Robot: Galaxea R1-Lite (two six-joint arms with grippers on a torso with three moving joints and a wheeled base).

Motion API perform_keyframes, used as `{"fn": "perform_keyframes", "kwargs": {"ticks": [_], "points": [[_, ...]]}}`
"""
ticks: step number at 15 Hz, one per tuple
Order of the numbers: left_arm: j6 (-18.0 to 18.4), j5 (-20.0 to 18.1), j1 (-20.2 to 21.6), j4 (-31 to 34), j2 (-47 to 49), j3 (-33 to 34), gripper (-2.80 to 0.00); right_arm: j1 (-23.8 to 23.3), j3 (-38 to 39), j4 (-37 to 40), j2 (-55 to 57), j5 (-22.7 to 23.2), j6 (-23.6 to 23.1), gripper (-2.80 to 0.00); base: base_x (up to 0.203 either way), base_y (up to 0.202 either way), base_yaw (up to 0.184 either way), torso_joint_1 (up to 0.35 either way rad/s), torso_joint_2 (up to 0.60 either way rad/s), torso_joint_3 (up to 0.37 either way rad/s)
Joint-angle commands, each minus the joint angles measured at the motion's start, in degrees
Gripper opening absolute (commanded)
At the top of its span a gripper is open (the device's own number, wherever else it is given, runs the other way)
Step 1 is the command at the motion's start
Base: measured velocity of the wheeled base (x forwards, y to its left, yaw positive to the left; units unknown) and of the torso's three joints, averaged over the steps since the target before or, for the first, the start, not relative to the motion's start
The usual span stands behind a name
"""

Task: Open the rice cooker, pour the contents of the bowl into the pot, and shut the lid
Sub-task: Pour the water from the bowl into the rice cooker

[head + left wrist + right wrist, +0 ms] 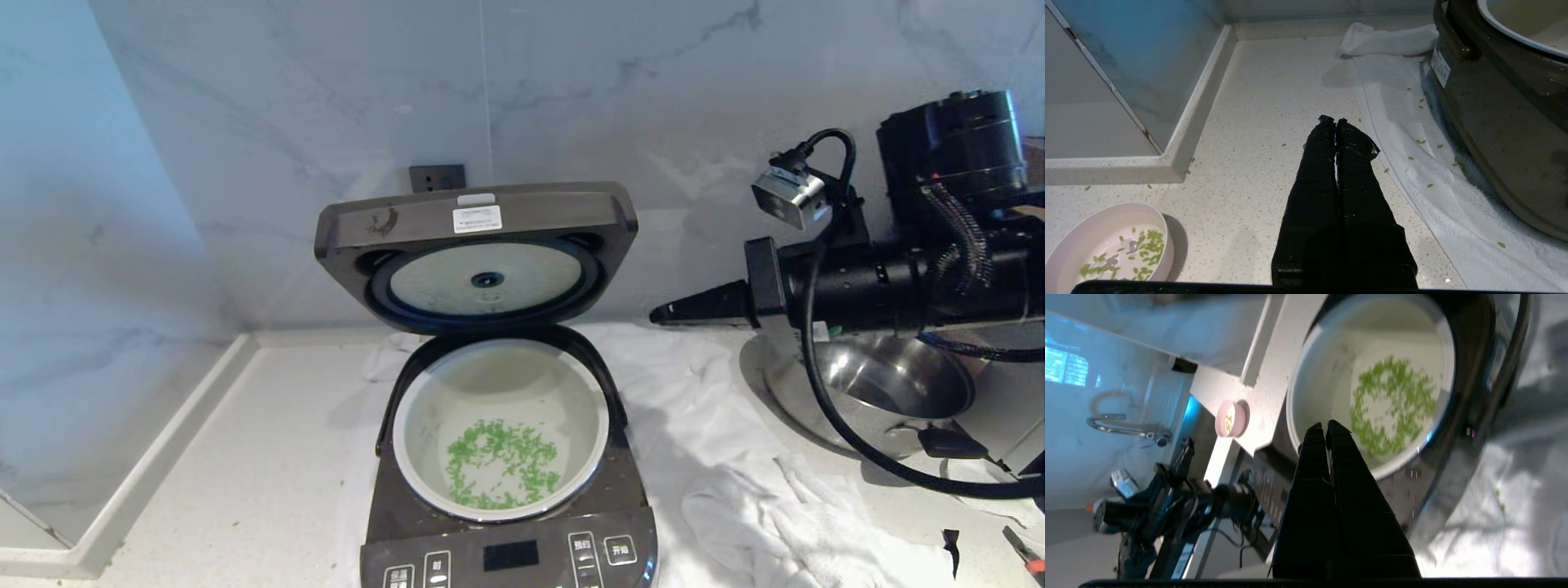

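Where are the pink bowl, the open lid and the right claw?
bowl (1106, 245): left wrist view, its inside.
lid (482, 212): head view, its dark frame.
right claw (661, 314): head view, its shut tips.

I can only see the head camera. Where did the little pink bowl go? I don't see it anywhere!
Observer: The bowl sits on the counter, off to the left of the rice cooker.
Operator: Is it all empty now?
Observer: Not quite. A few green bits are in it.
Operator: Where's the robot's left gripper?
Observer: The left gripper is shut, empty, above the counter between the bowl and cooker.
Operator: Is the right gripper holding anything?
Observer: No. The right gripper is shut and empty, pointing toward the open pot.
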Motion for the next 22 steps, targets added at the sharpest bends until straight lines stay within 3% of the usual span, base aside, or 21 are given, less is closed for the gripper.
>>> {"fn": "perform_keyframes", "kwargs": {"ticks": [1,14,22], "points": [[0.0,0.0,0.0,0.0,0.1,0.0,-2.8,0.3,-4.4,-0.4,4.9,-0.7,0.1,-2.8,0.0,0.0,0.0,0.0,0.0,0.0],[-1.4,0.2,0.0,0.0,0.1,0.0,-2.8,2.3,-19.5,-0.3,12.6,-2.1,0.3,-2.8,0.0,0.0,0.0,0.0,0.0,0.0],[-2.2,0.4,0.0,0.0,0.1,0.0,-2.8,-1.8,-28.3,-0.5,18.5,-2.5,0.2,-2.8,0.0,0.0,0.0,0.0,0.0,0.0]]}}
